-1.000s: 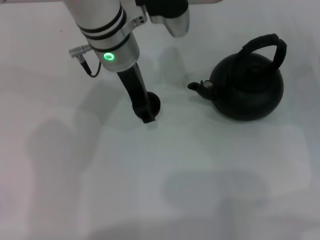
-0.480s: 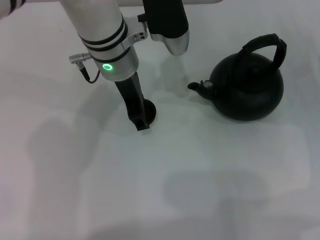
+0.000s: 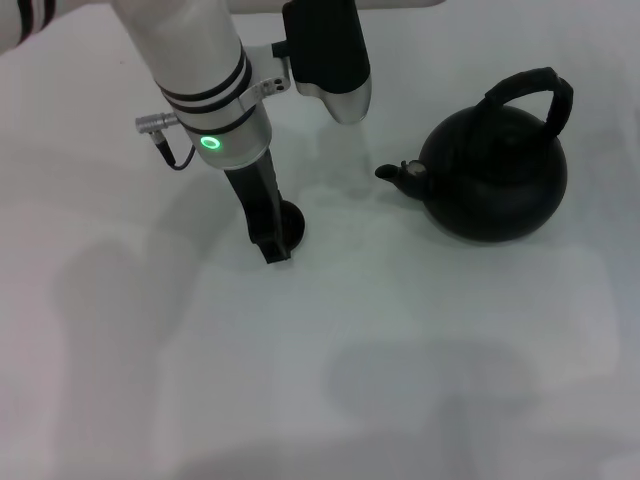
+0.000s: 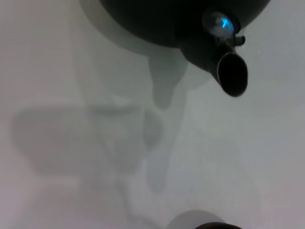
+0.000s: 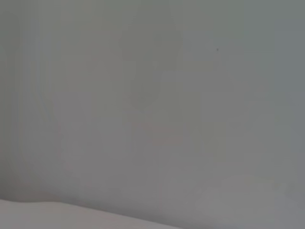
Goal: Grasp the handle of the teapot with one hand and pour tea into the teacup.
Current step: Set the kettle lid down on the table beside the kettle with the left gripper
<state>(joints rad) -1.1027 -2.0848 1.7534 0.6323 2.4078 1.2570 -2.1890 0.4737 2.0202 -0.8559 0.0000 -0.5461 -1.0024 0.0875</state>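
In the head view the large round black teapot stands upright at the right. Its arched handle rises over its top, and its short spout points left. The tiny black teacup sits left of the spout, partly hidden by my left gripper, whose black finger reaches down over its rim and holds it. The left wrist view shows the teapot's spout and the cup's rim at the picture's edge. My right gripper is out of view.
The white table spreads around both objects. The left arm's silver wrist with a green light and a black and silver housing hang over the back left. The right wrist view shows only bare table.
My left gripper has moved left and slightly toward me, and the teacup has shifted with it, away from the spout. The teapot has not moved.
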